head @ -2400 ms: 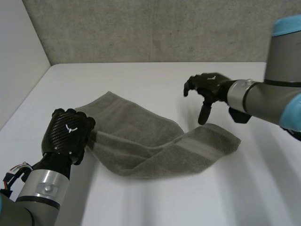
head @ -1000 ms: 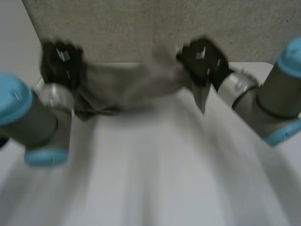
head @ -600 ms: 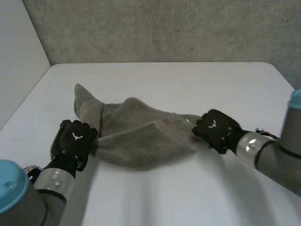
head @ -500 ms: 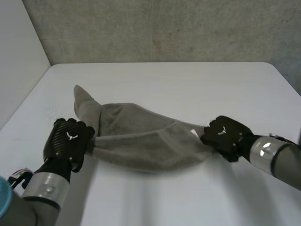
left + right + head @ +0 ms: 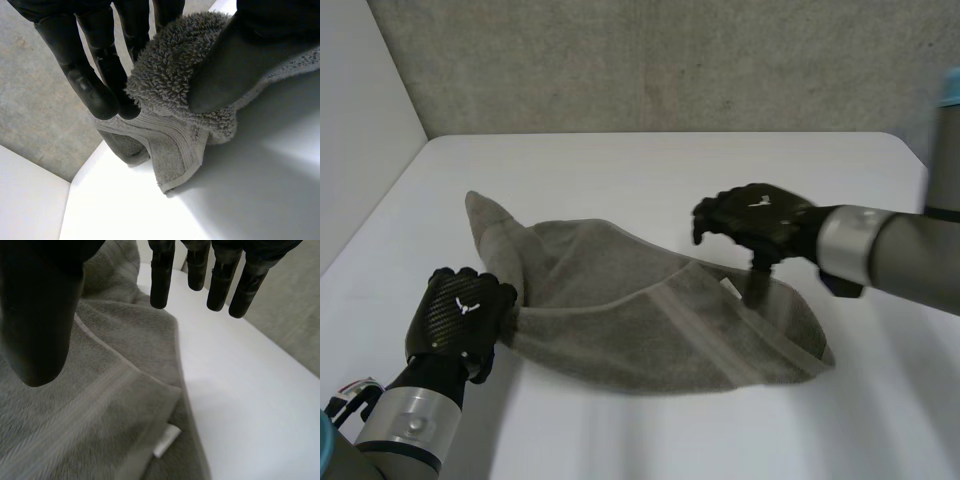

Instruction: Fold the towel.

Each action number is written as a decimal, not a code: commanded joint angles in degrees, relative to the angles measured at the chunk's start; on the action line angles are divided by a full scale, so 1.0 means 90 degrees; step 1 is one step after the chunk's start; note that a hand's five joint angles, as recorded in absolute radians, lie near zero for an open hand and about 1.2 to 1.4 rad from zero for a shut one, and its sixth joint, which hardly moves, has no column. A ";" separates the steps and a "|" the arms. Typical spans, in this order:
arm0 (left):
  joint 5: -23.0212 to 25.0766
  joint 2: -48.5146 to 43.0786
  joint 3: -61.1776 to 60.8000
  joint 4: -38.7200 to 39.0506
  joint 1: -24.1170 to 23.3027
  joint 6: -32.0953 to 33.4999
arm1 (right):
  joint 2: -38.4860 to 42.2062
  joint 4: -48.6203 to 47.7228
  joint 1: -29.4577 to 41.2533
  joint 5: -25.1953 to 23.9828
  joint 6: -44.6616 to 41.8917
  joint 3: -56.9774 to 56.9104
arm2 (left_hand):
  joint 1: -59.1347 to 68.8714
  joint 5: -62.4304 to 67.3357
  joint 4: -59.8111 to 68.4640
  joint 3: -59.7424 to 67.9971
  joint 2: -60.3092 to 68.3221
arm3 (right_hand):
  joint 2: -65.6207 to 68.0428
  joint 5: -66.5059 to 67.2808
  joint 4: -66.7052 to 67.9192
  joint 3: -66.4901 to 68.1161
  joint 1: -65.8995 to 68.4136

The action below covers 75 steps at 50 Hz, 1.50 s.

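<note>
Head view: grey towel (image 5: pixel 620 310) lies across mid-frame on the white table (image 5: pixel 650 170). Long axis runs approx. left-right, sloping slightly down toward the right of frame. One corner stands up in a peak pointing to upper left; right end is rounded and flat on the table. Pale woven band (image 5: pixel 720 340) crosses the right part diagonally, small white label (image 5: pixel 728 288) beside it.

Left hand (image 5: pixel 460 315), lower left of frame, at the towel's left end. Left wrist view: fingers (image 5: pixel 92 85) and thumb clamp a bunched fold of towel (image 5: pixel 175 135).

Right hand (image 5: pixel 755 225), centre-right, over the towel's right part. Right wrist view: fingers (image 5: pixel 162 275) straight, thumb apart, nothing held; towel (image 5: pixel 60 430) and label (image 5: pixel 167 437) under the palm. Thumb-to-cloth contact: cannot tell.

Grey concrete wall (image 5: pixel 670 60) behind the table.
</note>
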 commanded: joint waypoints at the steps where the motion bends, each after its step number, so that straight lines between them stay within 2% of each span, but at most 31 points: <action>1: -0.0001 -0.0097 0.0001 0.0002 0.0008 -0.0002 | 0.1616 0.0311 0.0815 0.0664 0.0348 -0.1635 | 0.0041 -0.1511 -0.0791 -0.0977 -0.0438 | -0.0466 -0.0390 -0.0482 -0.0408 -0.0365; 4: -0.0001 -0.0088 0.0001 0.0002 0.0008 -0.0002 | 0.1921 0.0420 0.1002 0.0664 0.0486 -0.1970 | 0.0041 -0.1511 -0.0791 -0.0977 -0.0438 | -0.0466 -0.0390 -0.0482 -0.0408 -0.0365; 9: -0.0001 -0.0058 0.0001 0.0002 -0.0002 -0.0002 | 0.2945 0.0858 0.1450 0.0655 0.1061 -0.3217 | 0.0041 -0.1511 -0.0791 -0.0977 -0.0438 | -0.0457 -0.0381 -0.0473 -0.0399 -0.0356; 17: -0.0001 0.0020 0.0001 0.0002 -0.0012 -0.0002 | 0.3854 0.1181 0.1890 0.0645 0.1286 -0.4254 | 0.0041 -0.1511 -0.0791 -0.0977 -0.0438 | -0.0466 -0.0390 -0.0482 -0.0408 -0.0365; 23: -0.0001 0.0059 -0.0008 0.0002 -0.0022 -0.0002 | 0.4060 0.1211 0.2056 0.0606 0.1531 -0.4480 | 0.0041 -0.1511 -0.0791 -0.0977 -0.0438 | -0.0466 -0.0390 -0.0482 -0.0408 -0.0365; 29: -0.0001 0.0157 -0.0008 0.0002 -0.0022 -0.0002 | 0.4168 0.1211 0.2086 0.0313 0.1873 -0.4558 | 0.0041 -0.1511 -0.0791 -0.0977 -0.0438 | -0.0326 -0.0250 -0.0342 -0.0268 -0.0225; 31: -0.0001 0.0157 -0.0008 0.0002 -0.0022 -0.0002 | 0.4187 0.1211 0.2086 0.0235 0.1931 -0.4578 | 0.0041 -0.1511 -0.0791 -0.0977 -0.0438 | 0.0085 0.0161 0.0069 0.0144 0.0186; 33: -0.0001 0.0157 -0.0008 0.0002 -0.0022 -0.0002 | 0.4187 0.1211 0.2086 0.0157 0.1970 -0.4587 | 0.0041 -0.1511 -0.0791 -0.0977 -0.0438 | 0.2574 0.2651 0.2558 0.2633 0.2675; 34: -0.0001 0.0157 -0.0018 0.0002 -0.0022 -0.0002 | 0.4187 0.1211 0.2086 0.0157 0.1970 -0.4587 | 0.0041 -0.1511 -0.0791 -0.0977 -0.0438 | 0.2590 0.2666 0.2573 0.2648 0.2690; 36: -0.0001 0.0157 -0.0008 0.0002 -0.0012 -0.0002 | 0.4148 0.1201 0.2066 0.0128 0.1970 -0.4607 | 0.0041 -0.1511 -0.0791 -0.0977 -0.0438 | 0.5379 0.5455 0.5362 0.5437 0.5479; 37: -0.0001 0.0157 0.0001 0.0012 -0.0012 -0.0002 | 0.4148 0.1201 0.2066 0.0127 0.1970 -0.4607 | 0.0041 -0.1511 -0.0791 -0.0977 -0.0438 | 0.5393 0.5469 0.5377 0.5452 0.5494; 38: -0.0001 0.0157 0.0001 0.0012 -0.0012 -0.0002 | 0.4129 0.1191 0.2076 0.0137 0.1980 -0.4617 | 0.0041 -0.1511 -0.0791 -0.0977 -0.0438 | 0.6947 0.7023 0.6931 0.7006 0.7048; 39: -0.0001 0.0147 0.0030 0.0012 -0.0002 -0.0002 | 0.4109 0.1181 0.2095 0.0147 0.1970 -0.4617 | 0.0041 -0.1511 -0.0791 -0.0977 -0.0438 | 0.7308 0.7384 0.7292 0.7367 0.7409; 46: -0.0001 0.0069 0.0236 0.0100 0.0115 -0.0002 | 0.3759 0.1162 0.1959 0.0147 0.1883 -0.4636 | 0.0041 -0.1511 -0.0791 -0.0977 -0.0438 | 0.7312 0.7388 0.7295 0.7370 0.7412; 51: 0.0057 -0.0427 0.0955 0.0781 0.0242 0.0076 | 0.3367 0.0996 0.1568 0.0206 0.1580 -0.4656 | 0.0041 -0.1511 -0.0791 -0.0977 -0.0438 | 0.7312 0.7388 0.7295 0.7370 0.7412; 52: 0.0058 -0.0429 0.0958 0.0783 0.0242 0.0077 | 0.3260 0.0822 0.1462 0.0273 0.1319 -0.4685 | 0.0041 -0.1511 -0.0791 -0.0977 -0.0438 | 0.7312 0.7388 0.7295 0.7370 0.7412; 54: 0.0116 -0.0935 0.1842 0.1007 0.0252 0.0086 | 0.3153 0.0578 0.1383 0.0371 0.1016 -0.4753 | 0.0041 -0.1511 -0.0791 -0.0977 -0.0438 | 0.7312 0.7388 0.7295 0.7370 0.7412; 55: 0.0116 -0.0937 0.1847 0.1008 0.0252 0.0086 | 0.3026 0.0247 0.1344 0.0604 0.0685 -0.4850 | 0.0041 -0.1511 -0.0791 -0.0977 -0.0438 | 0.7312 0.7388 0.7295 0.7370 0.7412; 56: 0.0106 -0.1198 0.2437 0.1056 0.0271 0.0096 | 0.3025 0.0244 0.1344 0.0606 0.0681 -0.4851 | 0.0041 -0.1511 -0.0791 -0.0977 -0.0438 | 0.7312 0.7388 0.7295 0.7370 0.7412; 58: 0.0106 -0.1375 0.2994 0.1095 0.0271 0.0086 | 0.2734 -0.0708 0.1353 0.1451 0.0098 -0.4978 | 0.0041 -0.1511 -0.0791 -0.0977 -0.0438 | 0.7312 0.7388 0.7295 0.7370 0.7412; 59: 0.0097 -0.1570 0.3705 0.1115 0.0271 0.0077 | 0.2732 -0.0713 0.1353 0.1456 0.0095 -0.4978 | 0.0041 -0.1511 -0.0791 -0.0977 -0.0438 | 0.7312 0.7388 0.7295 0.7370 0.7412; 60: 0.0097 -0.1572 0.3712 0.1115 0.0271 0.0077 | 0.2529 -0.1322 0.1344 0.1833 -0.0069 -0.4959 | 0.0041 -0.1511 -0.0791 -0.0977 -0.0438 | 0.7312 0.7388 0.7295 0.7370 0.7412; 61: 0.0058 -0.1688 0.4389 0.1115 0.0262 0.0077 | 0.2227 -0.1909 0.1344 0.2146 -0.0158 -0.4920 | 0.0041 -0.1511 -0.0791 -0.0977 -0.0438 | 0.7312 0.7388 0.7295 0.7370 0.7412; 62: 0.0048 -0.1786 0.5053 0.1135 0.0223 0.0077 | 0.2224 -0.1914 0.1344 0.2149 -0.0159 -0.4919 | 0.0041 -0.1511 -0.0791 -0.0977 -0.0438 | 0.7312 0.7388 0.7295 0.7370 0.7412; 63: 0.0048 -0.1787 0.5060 0.1135 0.0222 0.0077 | 0.1886 -0.2495 0.1344 0.2391 -0.0178 -0.4823 | 0.0041 -0.1511 -0.0791 -0.0977 -0.0438 | 0.7312 0.7388 0.7295 0.7370 0.7412; 64: 0.0048 -0.1864 0.5659 0.1144 0.0203 0.0067 | 0.1882 -0.2500 0.1344 0.2393 -0.0178 -0.4822 | 0.0041 -0.1511 -0.0791 -0.0977 -0.0438 | 0.7312 0.7388 0.7295 0.7370 0.7412; 65: 0.0019 -0.1971 0.6255 0.1203 0.0164 0.0038 | 0.1534 -0.3061 0.1334 0.2548 -0.0197 -0.4638 | 0.0041 -0.1511 -0.0791 -0.0977 -0.0438 | 0.7312 0.7388 0.7295 0.7370 0.7412; 66: 0.0018 -0.1972 0.6261 0.1203 0.0164 0.0038 | 0.1231 -0.3599 0.1305 0.2617 -0.0275 -0.4385 | 0.0041 -0.1511 -0.0791 -0.0977 -0.0438 | 0.7312 0.7388 0.7295 0.7370 0.7412; 67: -0.0011 -0.2040 0.6745 0.1310 0.0154 0.0038 | 0.1228 -0.3604 0.1304 0.2618 -0.0276 -0.4382 | 0.0041 -0.1511 -0.0791 -0.0977 -0.0438 | 0.7312 0.7388 0.7295 0.7370 0.7412; 69: -0.0069 -0.2089 0.7136 0.1485 0.0144 0.0018 | 0.0694 -0.4595 0.1275 0.2569 -0.0286 -0.3828 | 0.0041 -0.1511 -0.0791 -0.0977 -0.0438 | 0.7312 0.7388 0.7295 0.7370 0.7412; 75: -0.0187 -0.2148 0.7570 0.1799 0.0008 0.0028 | 0.0359 -0.5030 0.1265 0.2403 -0.0295 -0.3171 | 0.0041 -0.1511 -0.0791 -0.0977 -0.0438 | 0.7312 0.7388 0.7295 0.7370 0.7412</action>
